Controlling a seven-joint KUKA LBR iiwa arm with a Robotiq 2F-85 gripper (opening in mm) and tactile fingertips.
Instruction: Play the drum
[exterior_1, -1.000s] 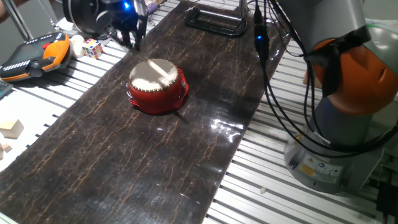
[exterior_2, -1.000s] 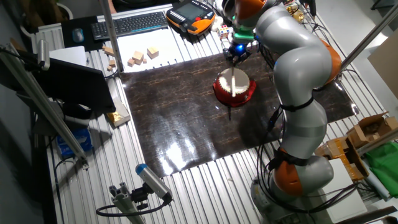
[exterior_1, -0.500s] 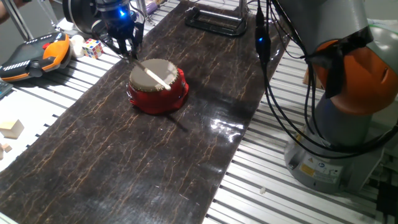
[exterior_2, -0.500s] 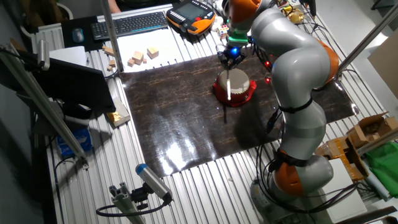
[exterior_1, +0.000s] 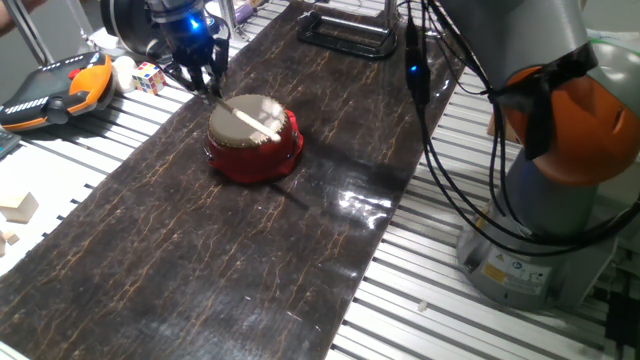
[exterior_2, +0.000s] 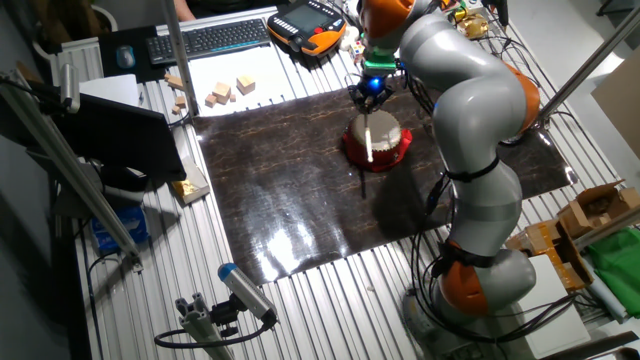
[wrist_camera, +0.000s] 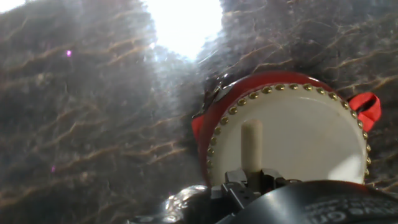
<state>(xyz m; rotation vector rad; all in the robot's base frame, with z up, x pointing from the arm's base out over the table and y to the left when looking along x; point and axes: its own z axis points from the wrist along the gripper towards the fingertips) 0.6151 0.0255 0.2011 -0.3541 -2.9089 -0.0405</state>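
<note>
Since a second ago we have carried our gripper (exterior_1: 205, 82) slightly toward nine o'clock in one fixed view, and the stick (exterior_1: 248, 118) is still held above the drum (exterior_1: 254, 139) skin.

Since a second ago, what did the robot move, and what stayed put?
The gripper, shut on the stick, shifted a little along the mat's far end, the stick still held above the white top of the drum. The drum itself stayed in place on the dark mat.
</note>
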